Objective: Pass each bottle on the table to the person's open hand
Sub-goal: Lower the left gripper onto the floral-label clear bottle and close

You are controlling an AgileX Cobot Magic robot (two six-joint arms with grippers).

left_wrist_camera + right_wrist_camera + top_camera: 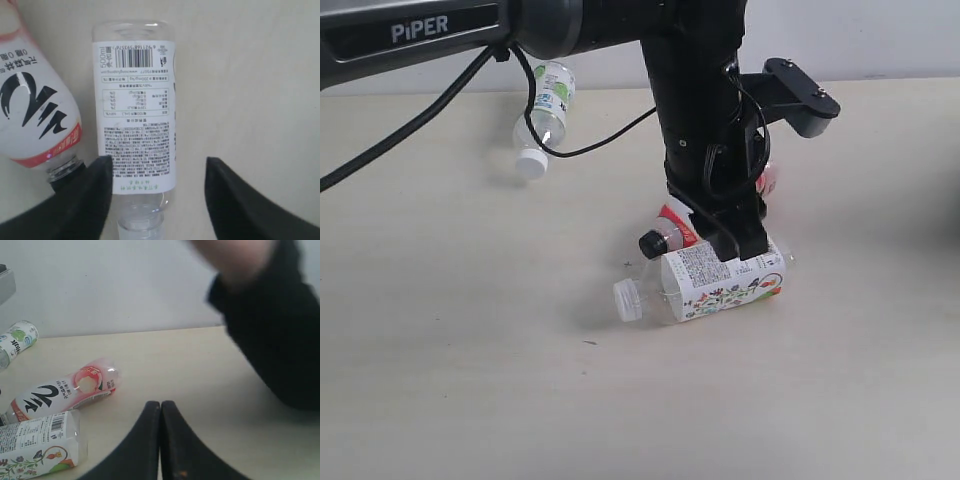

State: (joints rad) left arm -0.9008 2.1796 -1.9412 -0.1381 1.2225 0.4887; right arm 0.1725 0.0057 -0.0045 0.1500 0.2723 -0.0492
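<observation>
Gripper of left arm (157,167) — jaws apart — above floral-label bottle (135,100) on table (250,75)

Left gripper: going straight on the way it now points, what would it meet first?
Probably the floral-label bottle, which lies on the table and is below the open left gripper. How much gap remains is unclear.

left arm (695,90) angled down | left pincer (157,172) fingers apart | right pincer (160,410) fingers pressed together
</observation>
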